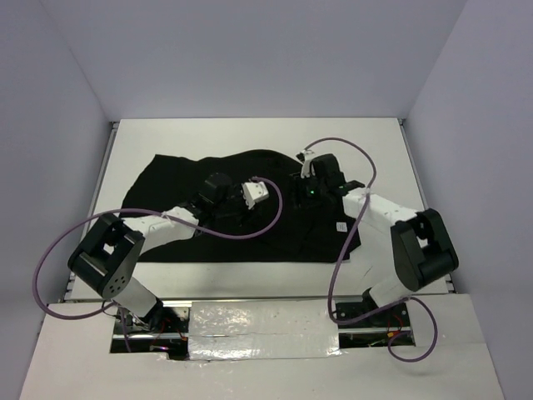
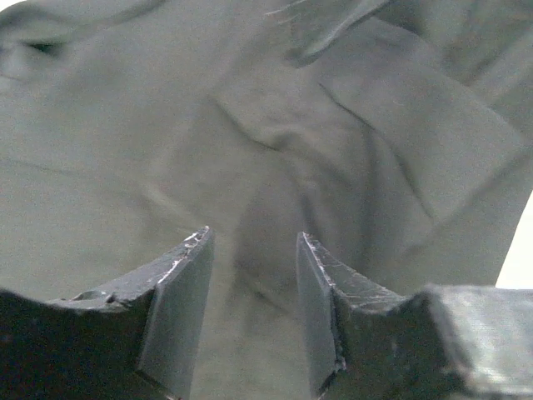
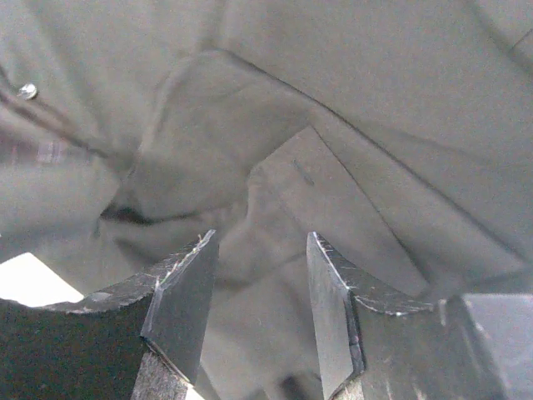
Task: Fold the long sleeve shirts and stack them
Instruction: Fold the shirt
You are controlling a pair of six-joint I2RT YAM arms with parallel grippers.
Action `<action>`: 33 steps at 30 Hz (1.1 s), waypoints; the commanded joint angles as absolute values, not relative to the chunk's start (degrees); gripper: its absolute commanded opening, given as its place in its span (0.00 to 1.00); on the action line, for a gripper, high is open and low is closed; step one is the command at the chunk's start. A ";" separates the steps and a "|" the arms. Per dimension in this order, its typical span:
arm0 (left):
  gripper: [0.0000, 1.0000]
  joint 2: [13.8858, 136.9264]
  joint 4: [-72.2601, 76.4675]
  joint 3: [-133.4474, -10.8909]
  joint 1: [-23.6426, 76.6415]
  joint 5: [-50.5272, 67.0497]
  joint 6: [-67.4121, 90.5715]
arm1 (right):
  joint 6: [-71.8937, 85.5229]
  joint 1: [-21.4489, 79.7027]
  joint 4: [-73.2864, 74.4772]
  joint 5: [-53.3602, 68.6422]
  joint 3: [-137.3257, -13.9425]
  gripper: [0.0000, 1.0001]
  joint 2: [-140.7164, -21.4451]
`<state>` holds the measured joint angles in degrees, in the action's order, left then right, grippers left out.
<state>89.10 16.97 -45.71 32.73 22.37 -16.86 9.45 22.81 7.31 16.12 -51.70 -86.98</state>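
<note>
Left wrist view: the left claw [image 2: 252,250] stands about half open, its two dark fingers [image 2: 179,300] apart with nothing pinched between them and only rumpled cloth showing through the gap. The right claw [image 3: 260,250] is much the same in its own wrist camera, fingers parted partway and gripping nothing, poised over a fold with a sliver of pale worktop [image 3: 29,279] showing at the lower left. Both hang over the black long sleeve shirt [image 1: 175,179], which lies across the middle of the white worktop [image 1: 250,137]. Its long axis runs from left to right, and its left end reaches nearly to the worktop's left edge. Which way the collar faces I cannot tell. From above, the left arm comes from its near-left base forward and to the right, its wrist over the shirt's centre. The right arm bends at a raised elbow on the near right and stretches forward and left, its wrist over the shirt's far right part, so the two wrists sit near each other. The shirt looks loosely bunched, not flat: creases and overlapping flaps crowd the middle, the outline is uneven, and a small white square tag [image 1: 341,226] shows near its right edge. Purple cables [image 1: 275,218] loop over the cloth.
</note>
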 commanded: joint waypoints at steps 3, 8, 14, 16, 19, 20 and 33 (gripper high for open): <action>0.59 88.50 18.71 -43.16 34.54 23.03 -9.07 | 20.29 25.13 7.56 7.31 -55.10 0.54 -94.03; 0.54 91.05 21.09 -43.33 34.37 22.85 -4.75 | 22.59 29.79 4.14 4.39 -55.89 0.53 -96.24; 0.48 91.06 19.51 -42.02 34.37 23.56 -4.48 | 21.71 33.65 5.18 -1.74 -56.69 0.52 -96.33; 0.47 90.62 19.25 -41.49 34.37 24.25 -4.66 | 22.06 34.71 5.89 -5.44 -56.86 0.52 -96.15; 0.50 90.70 19.51 -41.05 34.37 25.74 -4.66 | 22.59 36.30 7.03 -8.43 -58.17 0.52 -97.20; 0.50 90.96 19.42 -40.87 34.45 25.66 -4.66 | 22.85 36.39 8.16 -8.96 -58.62 0.52 -98.43; 0.34 92.29 22.15 -38.06 35.16 24.43 -4.83 | 22.41 37.27 7.56 -10.98 -61.26 0.08 -103.27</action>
<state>91.81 19.14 -38.70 34.72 23.24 -5.56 22.63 36.73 7.70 -8.71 -58.72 -102.52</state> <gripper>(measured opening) 0.373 0.144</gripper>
